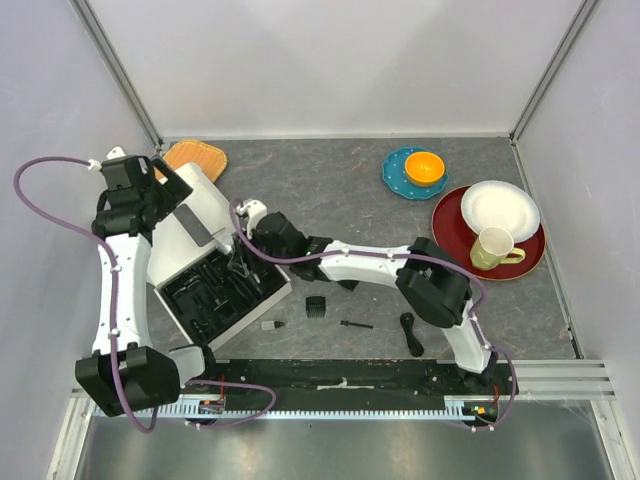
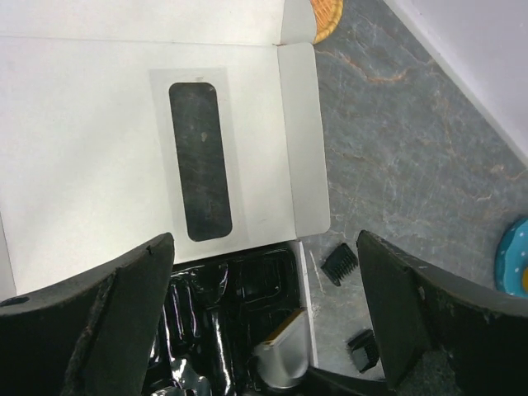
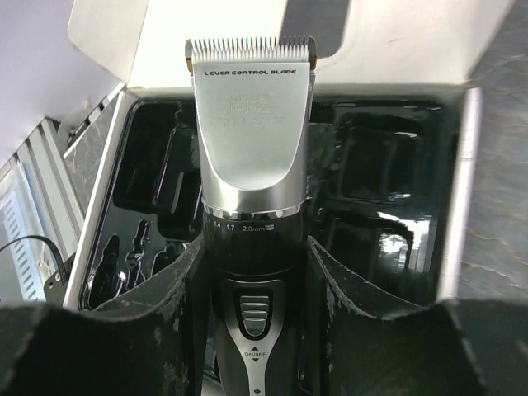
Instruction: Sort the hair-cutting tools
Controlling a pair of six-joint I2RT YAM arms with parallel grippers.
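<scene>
My right gripper (image 3: 253,268) is shut on the black-and-silver clipper (image 3: 252,132), whose blade end points out over the black moulded tray (image 3: 388,198) of the white box (image 1: 190,230). From above, the right gripper (image 1: 243,262) sits over the tray's (image 1: 215,295) far edge. My left gripper (image 2: 264,247) is open and empty above the box's lid (image 2: 99,148); in the top view the left gripper (image 1: 150,192) is at the far left. On the table lie a comb guard (image 1: 316,306), a thin brush (image 1: 356,324), a coiled cable (image 1: 410,334) and a small bit (image 1: 272,325). Two comb guards (image 2: 340,262) (image 2: 363,348) show right of the box.
A wicker basket (image 1: 196,157) sits behind the box. At the back right are a blue plate (image 1: 400,180) with an orange bowl (image 1: 424,167), and a red plate (image 1: 452,235) holding a white plate (image 1: 499,208) and a green cup (image 1: 493,247). Walls close three sides.
</scene>
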